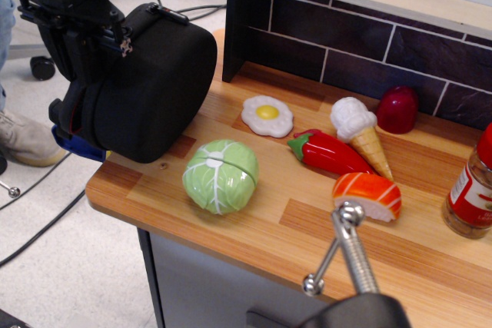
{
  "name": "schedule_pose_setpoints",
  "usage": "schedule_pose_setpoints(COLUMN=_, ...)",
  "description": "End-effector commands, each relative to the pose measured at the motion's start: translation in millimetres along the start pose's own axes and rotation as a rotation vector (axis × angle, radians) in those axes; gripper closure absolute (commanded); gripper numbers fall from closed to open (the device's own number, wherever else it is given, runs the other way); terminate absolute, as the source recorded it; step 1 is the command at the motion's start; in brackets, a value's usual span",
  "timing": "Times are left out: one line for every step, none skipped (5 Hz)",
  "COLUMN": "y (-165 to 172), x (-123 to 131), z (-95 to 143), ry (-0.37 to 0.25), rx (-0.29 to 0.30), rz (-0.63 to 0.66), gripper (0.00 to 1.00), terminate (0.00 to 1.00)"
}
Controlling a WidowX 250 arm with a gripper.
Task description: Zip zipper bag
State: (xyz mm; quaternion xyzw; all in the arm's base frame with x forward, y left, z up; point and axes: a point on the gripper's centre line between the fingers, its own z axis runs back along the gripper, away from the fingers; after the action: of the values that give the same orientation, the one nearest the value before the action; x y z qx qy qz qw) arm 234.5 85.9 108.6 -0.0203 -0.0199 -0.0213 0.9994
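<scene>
Standing on edge at the left end of the wooden counter (pixel 254 228), the large rounded black fabric zipper bag (pixel 150 86) overhangs the corner, a sliver of red lining showing along its left seam. The black robot gripper (pixel 84 32) presses against the bag's upper left edge by the zipper; whether its fingers are spread or pinched cannot be told. Near the bag lie a green toy cabbage (pixel 221 176) and a fried egg toy (pixel 267 116).
</scene>
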Motion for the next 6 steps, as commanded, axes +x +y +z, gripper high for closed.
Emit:
schedule_pose_setpoints(y=16, x=-28, z=-7, ry=-0.015, rx=0.035, rz=-0.024, gripper=1.0, terminate=0.0)
schedule_pose_setpoints(y=17, x=-44, z=-17, ry=0.0, rx=0.036, rz=-0.053, gripper=1.0, terminate=0.0)
schedule_pose_setpoints(y=19, x=-52, z=-38, ry=0.005, rx=0.066, rz=-0.068, gripper=1.0, terminate=0.0)
schedule_pose_setpoints(y=20, x=-51, z=-62, ry=0.017, rx=0.123, rz=-0.068, gripper=1.0, terminate=0.0)
schedule_pose_setpoints(y=18, x=-46, z=-74, ry=0.026, rx=0.156, rz=-0.061, gripper=1.0, terminate=0.0)
schedule_pose_setpoints(y=17, x=-34, z=-86, ry=0.026, rx=0.169, rz=-0.063, gripper=1.0, terminate=0.0)
